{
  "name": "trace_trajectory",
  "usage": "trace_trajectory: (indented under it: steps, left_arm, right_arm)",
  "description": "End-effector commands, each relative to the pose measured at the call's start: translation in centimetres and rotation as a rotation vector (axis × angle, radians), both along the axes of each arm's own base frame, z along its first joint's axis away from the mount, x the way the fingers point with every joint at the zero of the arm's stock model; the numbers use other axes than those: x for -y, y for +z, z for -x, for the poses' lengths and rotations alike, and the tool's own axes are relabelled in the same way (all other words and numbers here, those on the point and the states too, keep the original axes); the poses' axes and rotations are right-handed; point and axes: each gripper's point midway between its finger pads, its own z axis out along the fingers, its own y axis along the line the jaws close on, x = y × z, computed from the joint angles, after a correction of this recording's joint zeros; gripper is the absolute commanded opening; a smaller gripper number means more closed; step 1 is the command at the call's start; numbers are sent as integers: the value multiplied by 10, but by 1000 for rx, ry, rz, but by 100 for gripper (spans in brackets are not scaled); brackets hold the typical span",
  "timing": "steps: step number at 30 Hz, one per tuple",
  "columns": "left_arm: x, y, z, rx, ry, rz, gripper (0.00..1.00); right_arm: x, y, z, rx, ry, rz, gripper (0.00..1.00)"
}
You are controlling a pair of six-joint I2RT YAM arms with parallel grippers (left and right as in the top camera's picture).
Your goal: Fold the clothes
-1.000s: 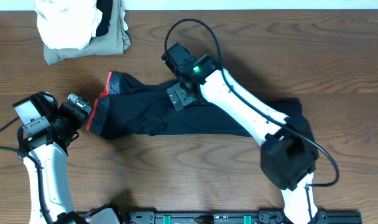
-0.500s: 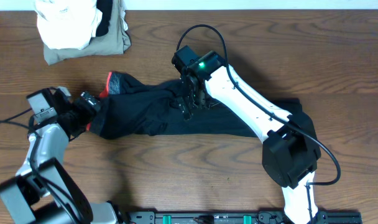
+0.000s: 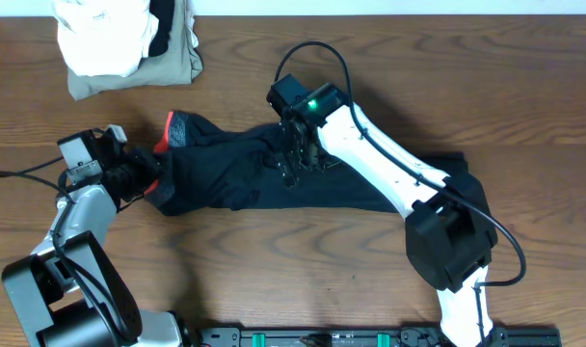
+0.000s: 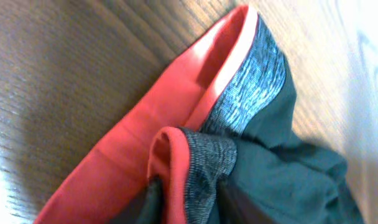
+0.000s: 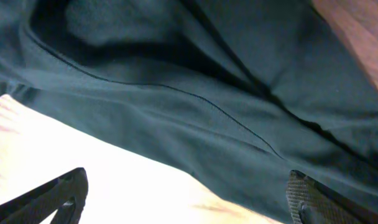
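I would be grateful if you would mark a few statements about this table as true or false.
1. The black garment lies stretched out across the table, not folded. True.
2. The right hand is shut on the white cloth. False: its fingers stand wide apart over the middle of the black garment.
3. The left hand is at the garment's waistband, the grey end edged in red. True.
4. The white cloth lies on the black garment. False: it sits on the khaki garment at the far left corner, apart from the black one.
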Motion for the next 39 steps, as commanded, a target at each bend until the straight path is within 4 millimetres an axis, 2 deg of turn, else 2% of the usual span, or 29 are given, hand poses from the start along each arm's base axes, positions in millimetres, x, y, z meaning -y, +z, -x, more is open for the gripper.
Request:
trace_trajectory:
  steps: [1, 2, 4, 8, 12, 20, 25, 26, 28, 33, 35, 36, 39]
  left_arm:
    - [-2, 14, -14, 41, -3, 4, 19]
    - [-3, 18, -16, 51, -6, 5, 13]
    - [-1, 29, -23, 85, -21, 15, 8]
    - [0, 52, -36, 149, -46, 29, 6]
    - [-4, 66, -45, 181, -41, 20, 6]
    - [-15, 91, -66, 295, -38, -45, 6]
    - [-39, 85, -68, 268, 54, -151, 7]
    - [-42, 83, -68, 258, 66, -163, 10]
    - [-45, 80, -65, 238, 79, -176, 33]
    - [-52, 77, -64, 223, 100, -213, 42]
    - [-54, 75, -64, 220, 97, -226, 54]
    - [-54, 75, -64, 220, 96, -227, 56]
    - [-50, 77, -65, 228, 83, -212, 57]
  right_arm:
    - [5, -17, 8, -30, -30, 20, 99]
    - [7, -22, 10, -37, -32, 24, 99]
    - [11, -33, 15, -53, -54, 37, 99]
    - [15, -57, 23, -65, -86, 33, 99]
    - [13, -72, 29, -82, -93, 6, 99]
    - [8, -82, 33, -95, -106, -32, 99]
    - [9, -82, 34, -95, -112, -32, 99]
    - [9, -82, 34, -95, -112, -32, 99]
    - [9, -82, 33, -95, -113, -32, 99]
    - [8, -82, 34, -96, -112, -31, 99]
    - [9, -82, 34, -98, -113, -29, 99]
    - [9, -82, 34, -99, -113, -29, 99]
    - [9, -82, 34, -99, -125, -29, 99]
